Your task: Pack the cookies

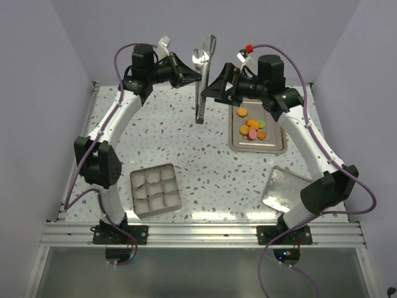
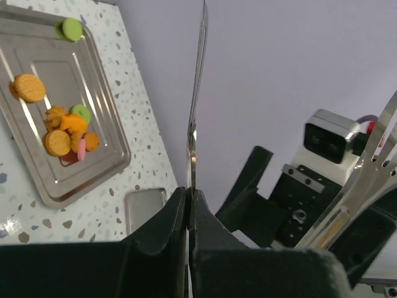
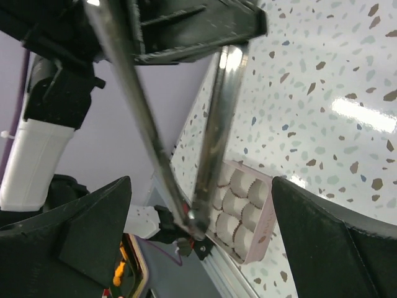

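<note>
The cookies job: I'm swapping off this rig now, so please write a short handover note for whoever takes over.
Left claw: shut on the tongs, held upright at the far edge of the table.
Right claw: open, fingers either side of the tongs, not gripping.
Cookies: all on the steel tray, far right; none picked up.
Box of paper cups: near left, every cup empty.
Loose lid: near right.
Done: tongs lifted.
Left: move every cookie into the cups, close the box.
</note>
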